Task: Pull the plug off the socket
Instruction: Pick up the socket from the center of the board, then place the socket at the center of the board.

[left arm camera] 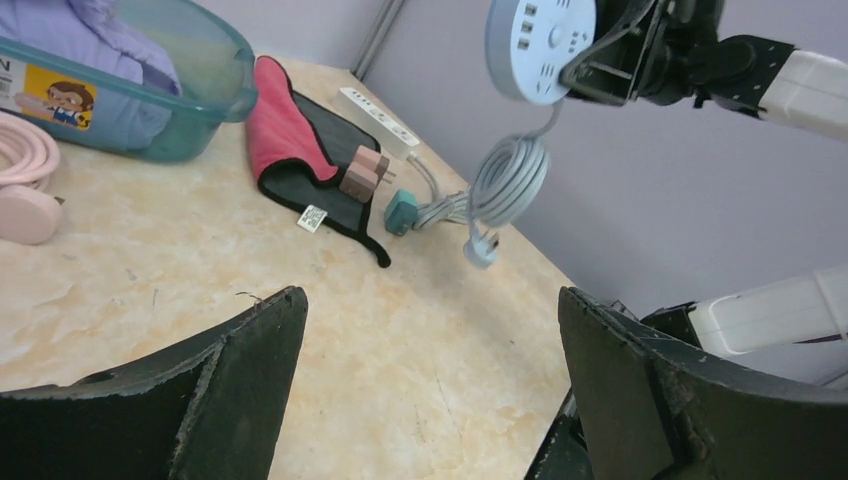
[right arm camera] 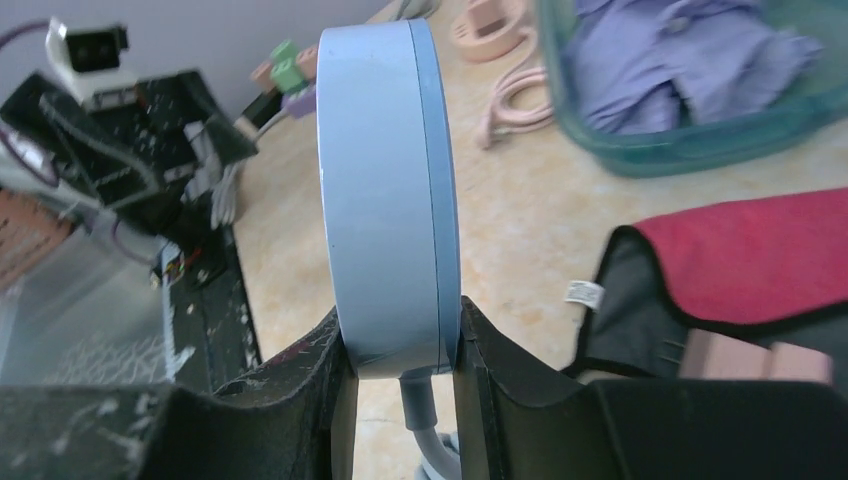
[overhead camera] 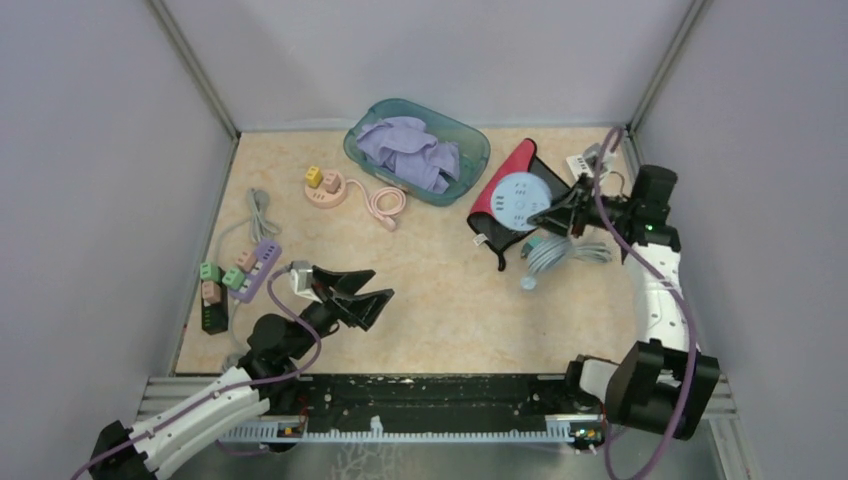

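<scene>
Two hands, spotter: how do mine stand?

Your left gripper (overhead camera: 380, 284) hovers over the left half of the table (overhead camera: 450, 320). Its fingers are spread wide apart with nothing between them. Your right gripper (right arm camera: 398, 335) is clamped on the round blue socket (overhead camera: 518, 200), across its thickness, one finger against each flat side.

Where is that socket?

You have it lifted off the table at the far right, above the red-and-black cloth (left arm camera: 285, 130). It is tilted on edge, with its slotted face turned up and toward your left arm. Its grey cord (left arm camera: 508, 178) hangs below it in a coil. I cannot tell whether the lowest loop touches the table.

And the plug?

A pink plug (left arm camera: 364, 172) lies on the black part of the cloth, apart from the socket and well apart from your left gripper. A teal plug (left arm camera: 401, 212) lies on the table just beside the cloth's edge, with grey cable running from it toward the coil. A white power strip (left arm camera: 378, 112) lies behind both, near the back wall.
</scene>
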Tool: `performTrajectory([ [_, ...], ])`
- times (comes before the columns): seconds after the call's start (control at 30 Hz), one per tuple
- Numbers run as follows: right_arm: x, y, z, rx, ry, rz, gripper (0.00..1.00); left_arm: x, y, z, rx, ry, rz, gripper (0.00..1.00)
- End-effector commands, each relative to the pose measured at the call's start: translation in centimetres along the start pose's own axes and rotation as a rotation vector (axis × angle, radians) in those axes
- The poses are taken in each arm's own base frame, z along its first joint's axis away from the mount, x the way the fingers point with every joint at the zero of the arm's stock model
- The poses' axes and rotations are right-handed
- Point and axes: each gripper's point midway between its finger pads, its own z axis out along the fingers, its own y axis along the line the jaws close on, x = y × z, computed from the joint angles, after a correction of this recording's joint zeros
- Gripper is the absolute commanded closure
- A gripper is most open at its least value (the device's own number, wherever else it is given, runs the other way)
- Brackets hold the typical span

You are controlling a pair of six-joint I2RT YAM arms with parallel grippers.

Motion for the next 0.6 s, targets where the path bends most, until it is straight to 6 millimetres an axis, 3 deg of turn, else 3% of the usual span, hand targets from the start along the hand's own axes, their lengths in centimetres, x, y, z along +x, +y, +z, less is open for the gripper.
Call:
performTrajectory([
  [0.0, -7.8, -0.1, -4.1, 0.033, -0.118, -0.134, 1.0, 2.1, 1.8, -0.7, -0.057, 0.06, 0.029, 0.0],
  [0.17, -11.0, -4.6, -7.2, 0.247, -0.162, -0.113, 1.0, 2.5, 1.9, -0.9, -0.056, 0.073, 0.025, 0.0],
  [0.37, -13.2, -9.4, -8.5, 0.408, -0.18, -0.089, 1.0, 2.6, 1.8, -1.1, -0.051, 0.077, -0.002, 0.0],
  [0.57, -13.8, -13.1, -8.8, 0.47, -0.227, -0.014, 1.0, 2.3, 1.1, -0.9, -0.034, 0.082, -0.021, 0.0],
])
